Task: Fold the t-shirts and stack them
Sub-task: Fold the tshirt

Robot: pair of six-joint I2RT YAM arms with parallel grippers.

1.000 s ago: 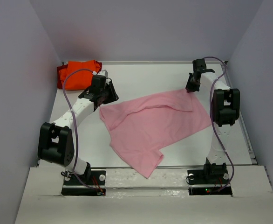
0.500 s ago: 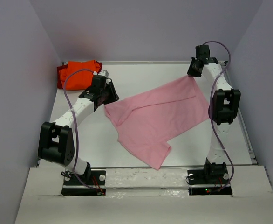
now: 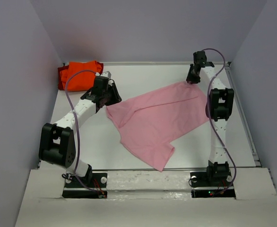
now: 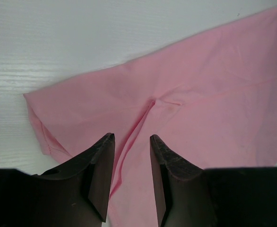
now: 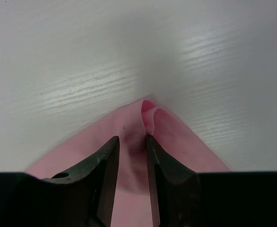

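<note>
a light pink cloth t-shirt (image 3: 157,118) lies spread out on the white wood-grain counter (image 3: 143,75), roughly in the middle between the two arms. it sits at a slant. one corner reaches toward the far right, the left edge is near the left arm, and the lowest corner points toward the near edge of the counter. a long crease runs across its upper half.

the left claw (image 3: 105,100) is well above the shirt's left edge. in the left wrist view the left claw (image 4: 131,139) is narrow. the two dark fingers (image 4: 103,161) stand close together over the pink cloth (image 4: 214,85), and a raised pleat of the fabric runs up out of the gap between them, but it is part open and not pinching the shirt. a sleeve corner lies flat on the bare counter (image 4: 82,38) to the left of the fingers.

the right claw (image 3: 190,80) is at the shirt's far right corner, with that arm stretched out toward the back of the counter. in the right wrist view the right claw (image 5: 132,139) is also narrow, slightly open at a small curled tip of the pink cloth (image 5: 176,142) that pokes out just beyond the fingertips onto the counter (image 5: 82,47).

a folded pile of bright orange cloth t-shirts (image 3: 79,74) sits in the far left corner of the counter, well apart from the pink one and just behind the left arm's wrist.
</note>
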